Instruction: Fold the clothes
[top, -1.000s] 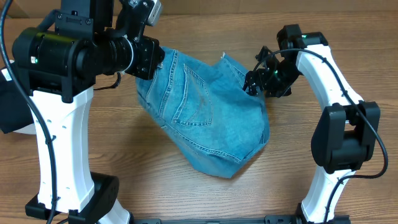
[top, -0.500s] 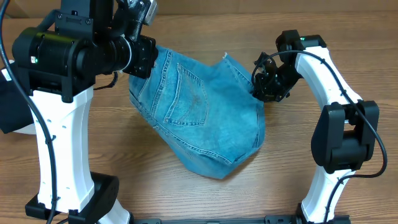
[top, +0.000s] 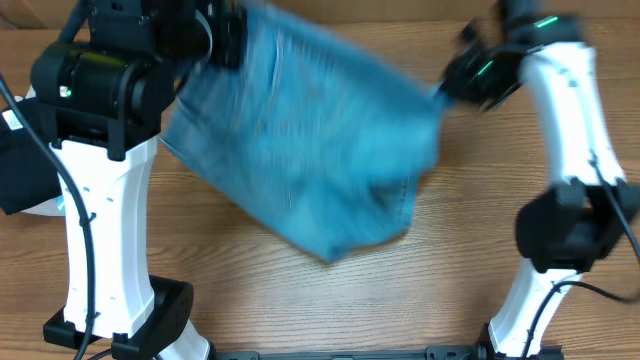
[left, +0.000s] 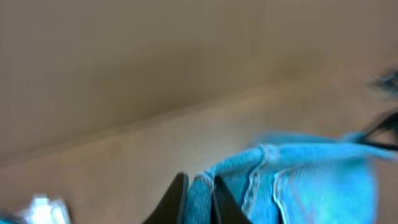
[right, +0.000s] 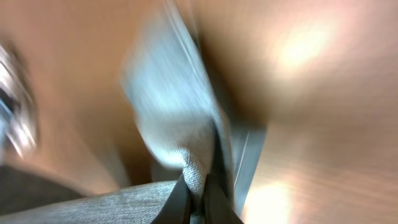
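Right gripper (right: 198, 190) just snapped shut on a bunched edge of the jeans (top: 310, 150) at upper right, and the left gripper (left: 198, 196) is pinching the hem at upper left. Both arms have swung up, so the denim's lifted and blurry across top-middle. Looks like a shake-out before folding.

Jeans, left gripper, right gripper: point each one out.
jeans (top: 310, 150), overhead view, middle of the blurred denim.
left gripper (left: 198, 188), left wrist view, between fingertips pinching the denim edge.
right gripper (right: 199, 188), right wrist view, between fingertips clamped on denim.
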